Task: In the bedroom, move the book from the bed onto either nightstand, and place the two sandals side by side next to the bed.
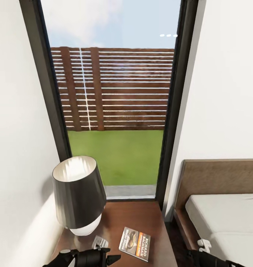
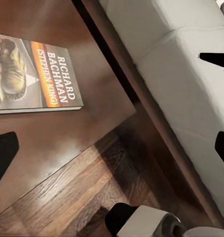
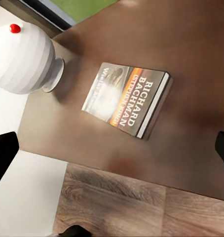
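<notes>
Both sets of jaws wide open, nothing held. Book [image 3: 127, 101] flat on nightstand surface [image 1: 137, 217], below my right jaws [image 3: 112, 148], clear gap between. Lamp [image 1: 78, 194] just beside book, pale base [image 3: 25, 59] not touching it. Left jaws [image 2: 112, 148] hang over surface corner, book [image 2: 35, 74] off to one side, bed [image 2: 191, 74] on other, wood floor [image 2: 67, 197] below.

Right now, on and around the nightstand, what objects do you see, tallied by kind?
Paperback book, lying flat on the nightstand: 1
Table lamp with dark shade and white base, on the nightstand: 1
Bed beside the nightstand: 1
Total, nightstand included: 4
</notes>
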You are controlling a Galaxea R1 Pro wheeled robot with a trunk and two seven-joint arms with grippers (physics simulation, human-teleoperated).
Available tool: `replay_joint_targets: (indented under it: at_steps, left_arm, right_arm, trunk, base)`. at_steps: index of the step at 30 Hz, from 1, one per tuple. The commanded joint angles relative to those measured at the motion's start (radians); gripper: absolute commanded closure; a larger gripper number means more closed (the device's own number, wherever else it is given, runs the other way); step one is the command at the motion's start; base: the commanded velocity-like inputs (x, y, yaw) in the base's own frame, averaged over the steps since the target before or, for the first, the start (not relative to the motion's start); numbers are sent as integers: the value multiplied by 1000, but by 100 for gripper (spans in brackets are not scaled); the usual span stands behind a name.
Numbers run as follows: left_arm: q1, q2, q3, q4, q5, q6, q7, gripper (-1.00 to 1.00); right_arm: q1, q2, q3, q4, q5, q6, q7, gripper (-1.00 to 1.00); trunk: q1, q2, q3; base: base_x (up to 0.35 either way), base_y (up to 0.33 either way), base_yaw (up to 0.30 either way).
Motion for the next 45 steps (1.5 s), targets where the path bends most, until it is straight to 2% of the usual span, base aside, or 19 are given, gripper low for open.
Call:
replay_joint_targets:
  at_steps: [1,5,9,14,17,20,28,33,36,37,39,41,44,45]
  left_arm:
    - [0,-1,9,3,-8,3,-4,-100]
    - [0,5,9,46,-11,-14,-2,-100]
    - [0,10,8,96,-11,-70,4,-100]
    - [0,10,4,117,-12,-88,68,-100]
    - [0,9,1,137,-27,-91,107,-100]
    - [0,8,0,155,-48,-93,121,-100]
    - [0,9,-1,183,-60,-93,160,-100]
    - [20,8,-2,204,-63,-91,278,-100]
    - [62,8,-3,206,-101,-91,364,-100]
    - [67,8,-3,206,-113,-91,375,-100]
    - [85,8,-3,208,-162,-91,407,-100]
    - [108,8,-3,208,-199,-91,434,-100]
    - [138,8,-2,208,-218,-90,482,-100]
    - [142,8,-2,208,-220,-89,494,-100]
  right_arm:
    - [0,0,-4,1,-4,10,12,-100]
    - [0,-1,-4,28,0,9,98,-100]
    - [0,-1,-4,135,1,-35,163,-100]
    - [0,2,-3,249,15,-107,173,-100]
    - [0,2,-3,334,70,-185,173,-100]
    - [0,6,-3,365,120,-270,170,-100]
    - [8,8,-3,374,134,-296,165,-100]
    - [51,8,-3,374,135,-297,158,-100]
    - [61,10,-3,375,135,-296,153,-100]
    - [62,11,-3,375,135,-296,149,-100]
    - [64,12,-3,376,135,-288,89,-100]
    - [65,13,-3,377,134,-284,-35,-100]
    - [68,14,-3,378,133,-281,-169,-100]
    - [72,14,-3,378,133,-281,-185,-100]
  trunk:
    - [-4,7,2]
    - [-19,35,15]
    - [-35,63,27]
    - [-54,98,43]
    - [-65,119,52]
    - [-77,140,62]
    - [-108,196,87]
    - [-127,231,102]
    - [-138,252,112]
    - [-142,259,115]
    - [-150,273,121]
    - [-157,287,127]
    - [-169,308,137]
    - [-173,315,140]
  base:
    - [0,0,0]
    - [0,0,0]
    - [0,0,0]
    - [0,0,0]
    - [0,0,0]
    - [0,0,0]
    - [0,0,0]
    - [0,0,0]
    - [0,0,0]
    - [0,0,0]
    - [0,0,0]
    - [0,0,0]
    - [0,0,0]
    - [0,0,0]
